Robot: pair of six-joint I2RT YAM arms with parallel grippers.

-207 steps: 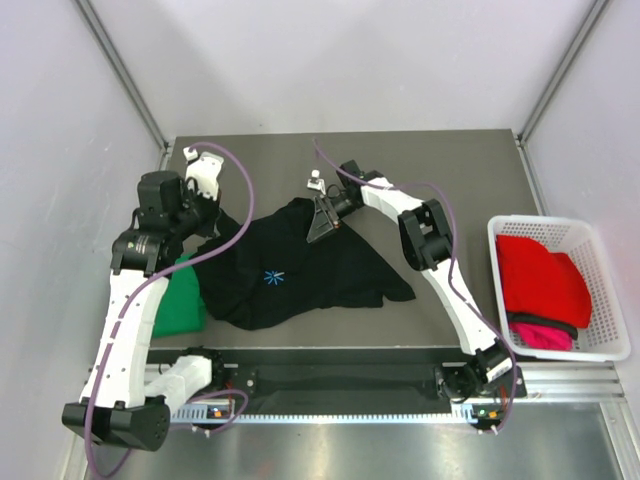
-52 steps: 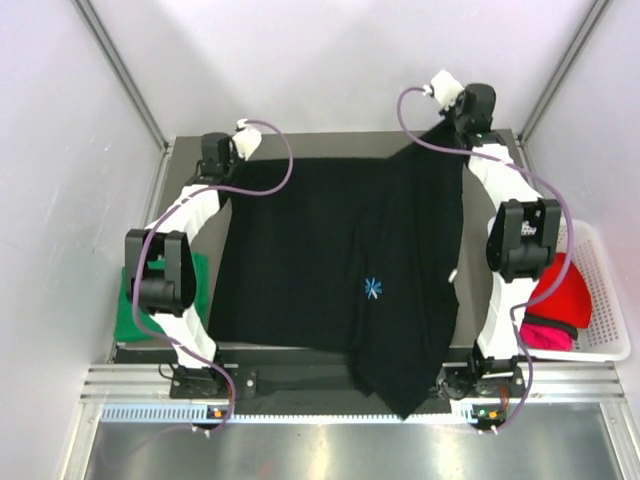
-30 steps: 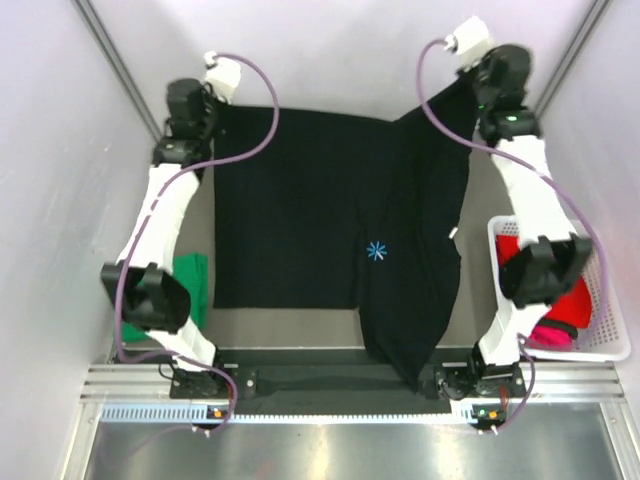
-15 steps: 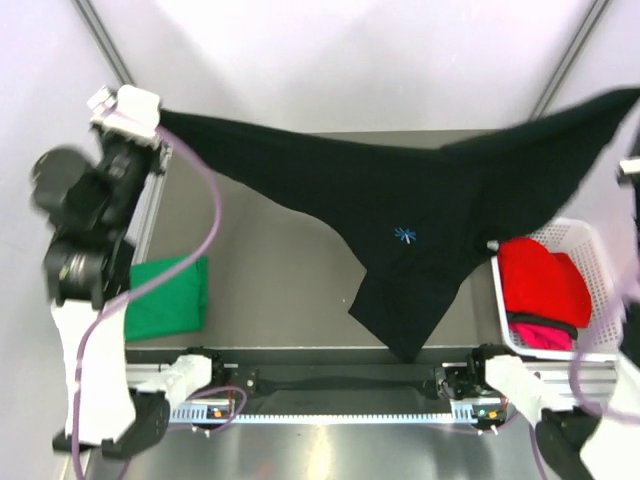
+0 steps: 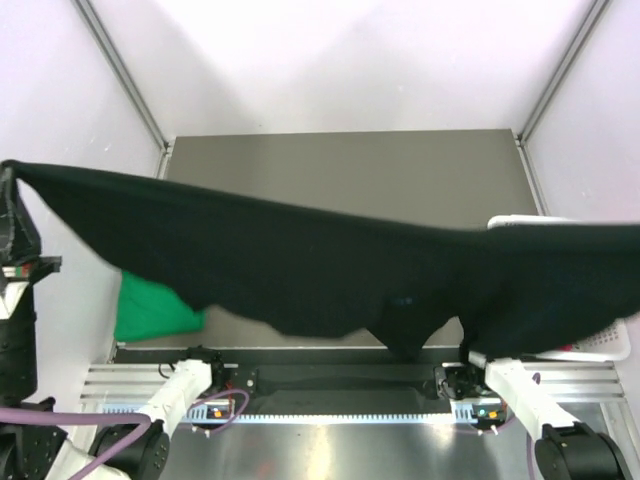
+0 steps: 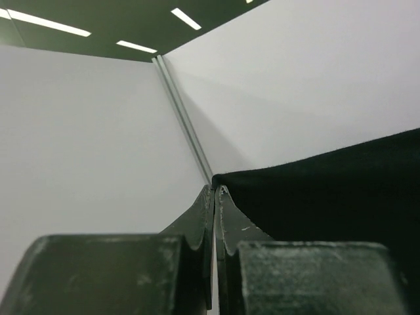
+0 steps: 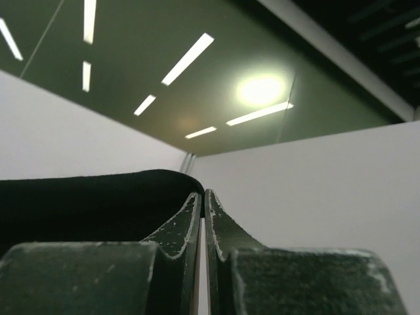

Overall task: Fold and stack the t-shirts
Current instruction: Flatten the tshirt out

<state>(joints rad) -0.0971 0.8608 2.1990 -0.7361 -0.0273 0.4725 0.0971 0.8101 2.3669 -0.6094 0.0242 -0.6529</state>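
The black t-shirt (image 5: 330, 270) hangs stretched in the air across the whole top view, high above the table and close to the camera. My left gripper (image 5: 12, 180) is shut on its left corner at the frame's left edge. The left wrist view has the fingertips (image 6: 214, 191) pinched together, with black cloth (image 6: 328, 197) running off to the right. My right gripper (image 7: 201, 195) is shut on the other corner, with black cloth (image 7: 85, 203) to its left; it lies beyond the right edge of the top view. The folded green t-shirt (image 5: 150, 310) lies at the table's left front. The red and pink shirts are hidden behind the black cloth.
The grey table (image 5: 340, 170) shows behind the raised shirt. A rim of the white mesh basket (image 5: 520, 222) peeks out at the right. Pale walls with metal corner posts (image 5: 120, 75) enclose the cell. Both arm bases sit along the near rail (image 5: 340, 385).
Both arms have swung up and outward, lifting the black t-shirt off the table toward the camera. It now spans the view and covers the basket. The green shirt has not moved.
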